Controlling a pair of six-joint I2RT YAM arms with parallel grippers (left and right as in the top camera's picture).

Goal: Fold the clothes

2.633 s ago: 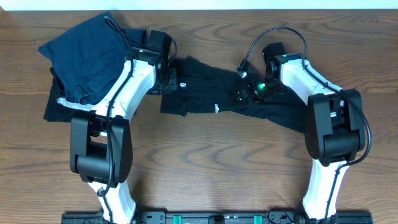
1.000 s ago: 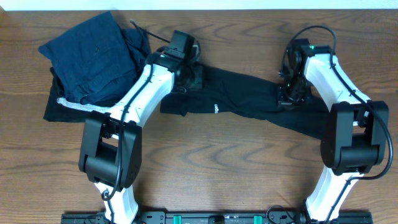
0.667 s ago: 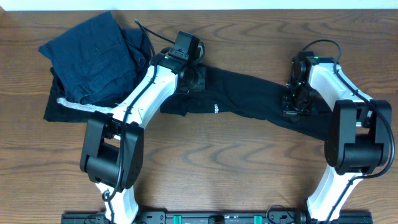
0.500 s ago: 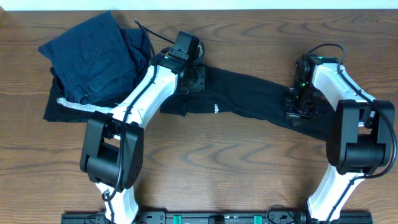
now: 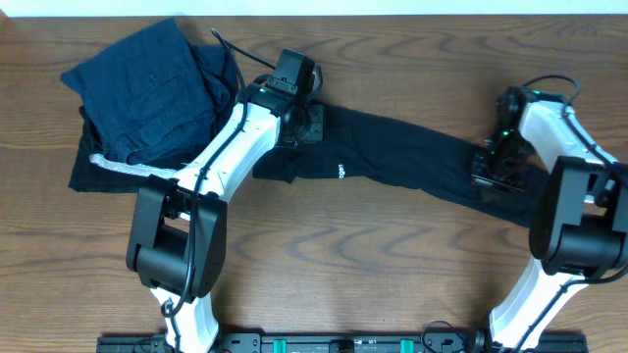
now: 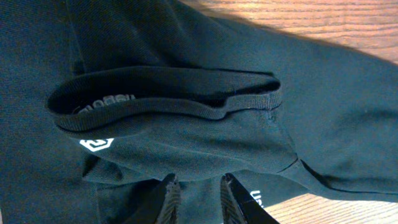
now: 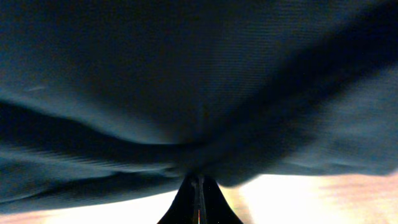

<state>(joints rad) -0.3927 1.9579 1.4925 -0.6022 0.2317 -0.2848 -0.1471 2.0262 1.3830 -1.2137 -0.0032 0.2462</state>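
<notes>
Overhead: black soft-fabric top (image 5: 402, 157) looks limp and light; hold it by the edges. Left gripper (image 5: 306, 126) jaws, slightly open, hover empty above it. Right gripper (image 5: 488, 169) jaws are clamped tight on its far end.

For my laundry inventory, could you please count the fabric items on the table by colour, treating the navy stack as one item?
Black: 2 (the black top stretched across the table, and the black folded piece with a white stripe)
Navy blue: 1 (the navy stack; its layers cannot be told apart)
Total: 3
</notes>
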